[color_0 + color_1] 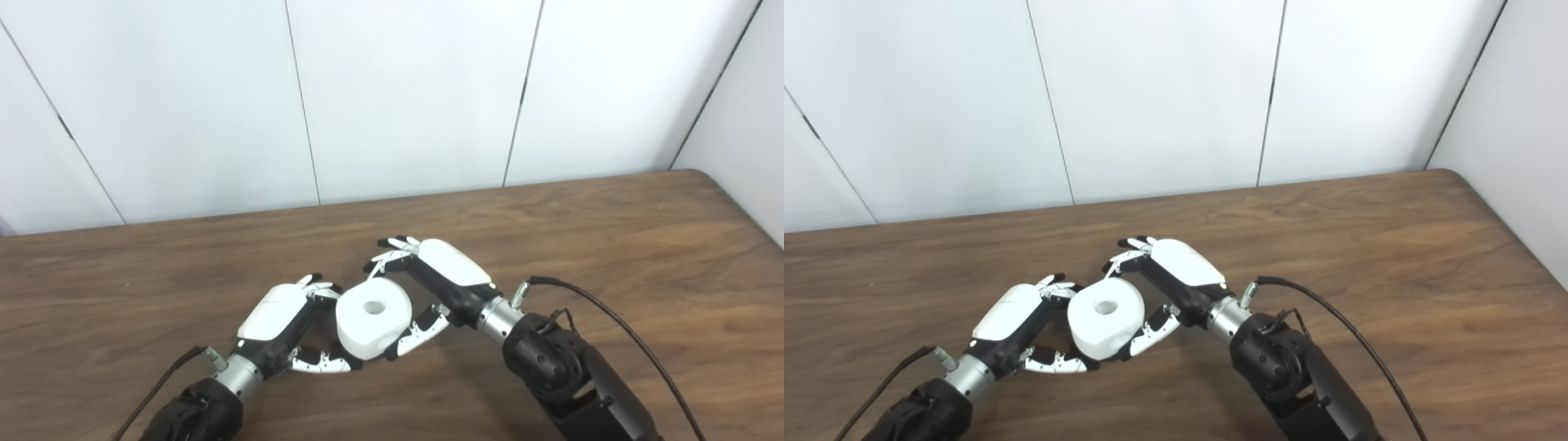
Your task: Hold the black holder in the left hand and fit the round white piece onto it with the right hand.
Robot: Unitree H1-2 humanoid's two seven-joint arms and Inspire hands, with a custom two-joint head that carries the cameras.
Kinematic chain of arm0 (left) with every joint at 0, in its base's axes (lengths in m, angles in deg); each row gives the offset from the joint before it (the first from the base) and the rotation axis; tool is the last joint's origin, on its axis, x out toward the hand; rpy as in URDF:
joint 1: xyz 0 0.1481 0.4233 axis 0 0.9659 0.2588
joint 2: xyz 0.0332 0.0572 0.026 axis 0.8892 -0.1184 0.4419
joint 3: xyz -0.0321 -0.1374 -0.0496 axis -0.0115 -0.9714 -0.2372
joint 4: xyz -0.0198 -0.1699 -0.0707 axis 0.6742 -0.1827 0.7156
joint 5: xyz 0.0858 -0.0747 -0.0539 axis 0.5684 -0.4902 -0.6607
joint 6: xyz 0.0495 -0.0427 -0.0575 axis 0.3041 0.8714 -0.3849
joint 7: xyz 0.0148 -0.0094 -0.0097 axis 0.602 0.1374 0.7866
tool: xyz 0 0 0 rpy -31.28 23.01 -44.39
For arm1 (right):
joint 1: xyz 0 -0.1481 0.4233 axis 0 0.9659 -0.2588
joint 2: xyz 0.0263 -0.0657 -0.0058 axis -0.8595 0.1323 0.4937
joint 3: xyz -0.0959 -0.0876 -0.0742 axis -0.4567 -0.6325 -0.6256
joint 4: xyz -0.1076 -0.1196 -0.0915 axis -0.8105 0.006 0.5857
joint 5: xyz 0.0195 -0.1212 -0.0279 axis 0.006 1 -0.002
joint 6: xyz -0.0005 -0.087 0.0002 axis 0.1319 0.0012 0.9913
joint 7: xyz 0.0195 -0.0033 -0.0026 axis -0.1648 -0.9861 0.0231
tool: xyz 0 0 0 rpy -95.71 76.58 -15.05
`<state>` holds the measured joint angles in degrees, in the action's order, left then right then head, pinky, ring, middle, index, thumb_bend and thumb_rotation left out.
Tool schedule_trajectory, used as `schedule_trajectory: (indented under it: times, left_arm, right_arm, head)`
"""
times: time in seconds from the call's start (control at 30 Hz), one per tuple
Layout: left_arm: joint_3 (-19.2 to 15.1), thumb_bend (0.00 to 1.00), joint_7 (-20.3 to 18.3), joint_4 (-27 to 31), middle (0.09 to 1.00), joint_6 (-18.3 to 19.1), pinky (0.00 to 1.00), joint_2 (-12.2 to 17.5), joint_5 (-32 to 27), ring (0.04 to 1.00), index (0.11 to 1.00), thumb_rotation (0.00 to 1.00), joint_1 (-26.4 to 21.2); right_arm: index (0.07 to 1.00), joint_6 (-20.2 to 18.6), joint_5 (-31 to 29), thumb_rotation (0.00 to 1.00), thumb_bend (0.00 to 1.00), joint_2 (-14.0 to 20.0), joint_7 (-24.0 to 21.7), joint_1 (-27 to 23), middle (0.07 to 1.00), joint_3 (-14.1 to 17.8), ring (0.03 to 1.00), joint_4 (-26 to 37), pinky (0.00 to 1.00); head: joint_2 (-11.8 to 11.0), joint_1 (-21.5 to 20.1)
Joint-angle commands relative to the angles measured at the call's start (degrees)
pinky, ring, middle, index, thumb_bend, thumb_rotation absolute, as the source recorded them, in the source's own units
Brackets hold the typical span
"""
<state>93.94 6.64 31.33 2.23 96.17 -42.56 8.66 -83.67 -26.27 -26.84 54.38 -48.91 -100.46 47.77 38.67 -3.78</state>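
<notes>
The round white piece (367,331), with a hole in its top, sits between my two hands above the wooden table (612,245). My right hand (450,266) grips it from the right, fingers on its far edge and thumb on its near side. My left hand (275,312) is closed in from the left, fingers at the piece's left edge and thumb curled under it. The black holder is hidden beneath the white piece and inside my left hand. The piece also shows in the right eye view (1102,321).
A black cable (612,312) arches from my right wrist over the table toward the front right. Another cable (165,376) runs from my left wrist. White wall panels stand behind the table's far edge.
</notes>
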Motion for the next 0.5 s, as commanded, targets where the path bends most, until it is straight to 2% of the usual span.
schedule_trajectory:
  times: [0.0,0.23,0.47]
  left_arm:
    - [1.21,0.52,-2.68,1.03,0.679,-0.11,0.97,-0.28,1.06,0.847,0.482,0.05,0.56]
    - [1.21,0.52,-2.85,1.31,0.679,-0.15,0.97,-0.24,0.89,0.851,0.482,0.05,0.52]
    - [1.19,0.52,-3.26,2.06,0.681,0.21,0.97,-0.19,0.90,0.851,0.482,0.06,0.69]
  right_arm:
    - [0.481,0.98,0.76,0.14,0.52,0.68,0.53,-0.98,0.780,0.44,0.943,0.31,1.00]
    - [0.481,1.11,1.56,0.14,0.52,0.96,0.67,-0.72,0.771,0.26,0.931,-0.29,1.00]
    - [0.481,-0.77,2.16,0.13,0.52,0.77,0.54,-0.60,0.765,0.71,0.931,-0.26,1.00]
  head:
    - [0.08,-0.05]
    - [0.29,-0.04]
    - [0.57,-0.09]
